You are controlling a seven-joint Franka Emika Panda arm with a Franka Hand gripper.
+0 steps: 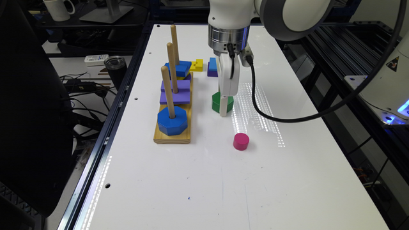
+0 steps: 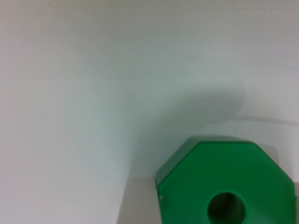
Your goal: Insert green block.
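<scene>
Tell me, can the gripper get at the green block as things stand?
Probably yes. In the exterior view the gripper is already down at the green block, which stands alone on the white table, apart from the peg board and pink cylinder. Whether it grips cannot be told.

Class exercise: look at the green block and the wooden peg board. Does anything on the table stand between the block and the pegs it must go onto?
Nothing visible does. The green block sits on bare white table, with the hand at it. The peg board lies to the exterior view's left across open surface. The pink cylinder stands nearer the camera, off that path.
</scene>
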